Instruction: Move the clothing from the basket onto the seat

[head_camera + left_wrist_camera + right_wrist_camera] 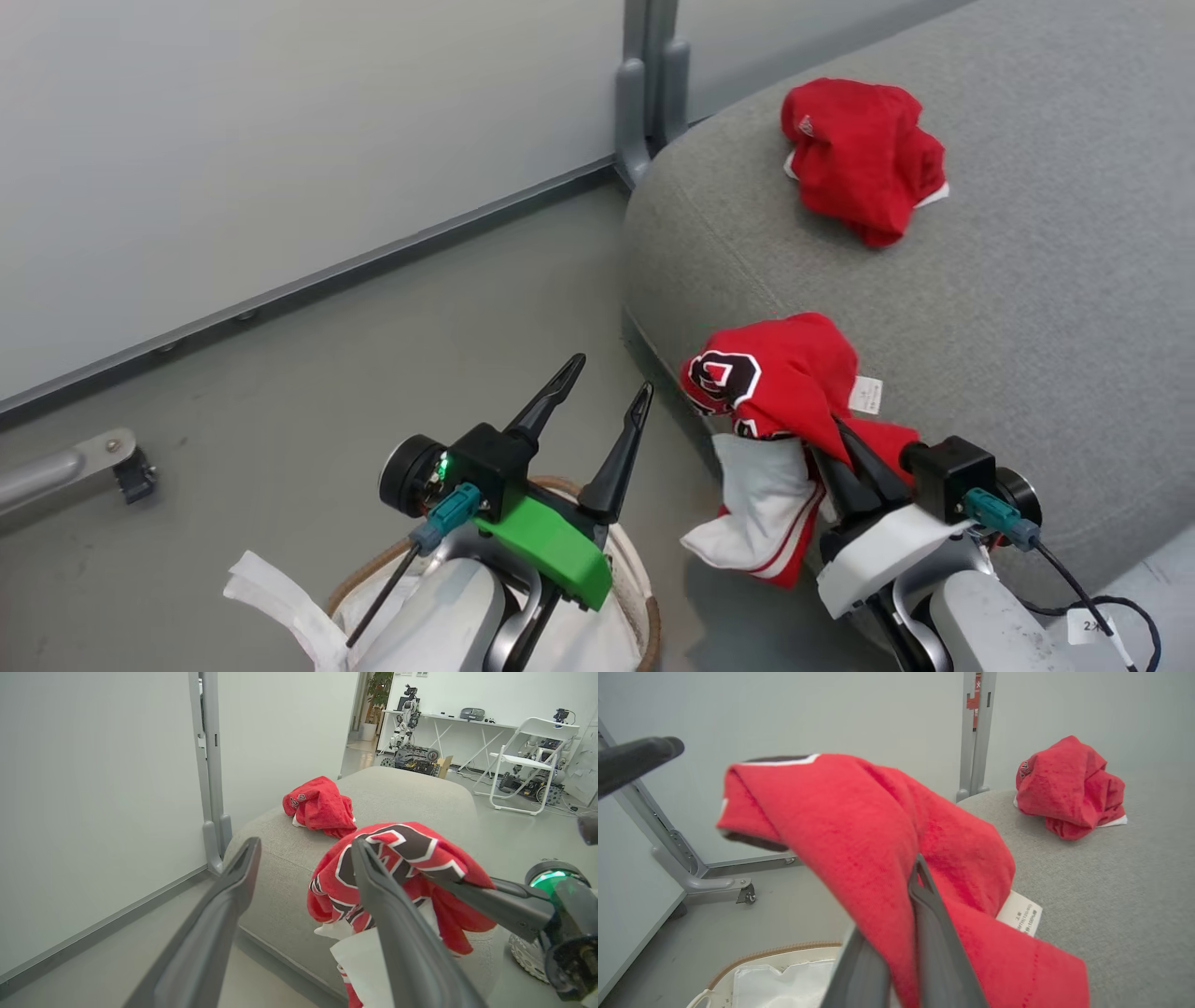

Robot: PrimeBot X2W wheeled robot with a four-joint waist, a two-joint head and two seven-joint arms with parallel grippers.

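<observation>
The held jersey (784,383) sits in the lower middle of the head view, bunched right at the rounded front corner of the seat (1027,280). Its red body with the black numeral is held up in front of the grey cushion, while a white-and-red panel hangs down past the edge toward the floor. The right gripper (840,431) has its fingers pressed together on a fold of this jersey, with cloth draped over both fingers in the right wrist view.

A second jersey (864,154) lies crumpled in the upper right, well onto the cushion.

The main risk, as I judge it, is letting go here. So much fabric overhangs the corner that its weight could drag the whole garment off onto the floor. Carrying it further up and right first would avoid that. Cloth wrapped around the fingers could also cling when they part and be pulled back off the seat.

The left gripper (611,373), at lower centre, is spread and holds nothing. It hovers above the basket (651,625), where a white sheet (271,588) spills over the rim, and is near enough to the dangling panel to catch it.
</observation>
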